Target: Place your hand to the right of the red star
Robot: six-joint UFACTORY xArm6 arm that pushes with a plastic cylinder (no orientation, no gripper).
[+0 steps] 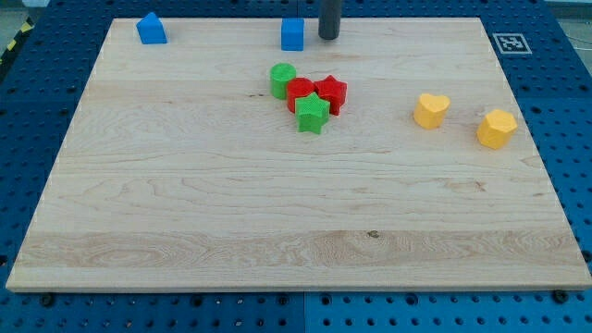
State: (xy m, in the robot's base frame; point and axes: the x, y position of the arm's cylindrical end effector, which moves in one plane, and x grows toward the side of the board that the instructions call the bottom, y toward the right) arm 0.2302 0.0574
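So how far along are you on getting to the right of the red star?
Nothing is finished yet. My tip sits near the view's top, just right of the blue cube, above the cluster. Left: come down to the bare board right of the red star.

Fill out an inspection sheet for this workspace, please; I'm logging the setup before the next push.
Surface: wooden board, light grain, lying on a blue perforated base.
Job's things: red star, touching a second red block in a tight cluster near the view's top centre.
Clutter: green cylinder and green star in the same cluster; blue cube and blue block near the top edge; yellow heart and yellow block at the view's right.
Grippers: none fitted; my tip is above the cluster, just right of the blue cube.
Cables: nothing seen.
Surroundings: a marker tag off the board's top right corner.
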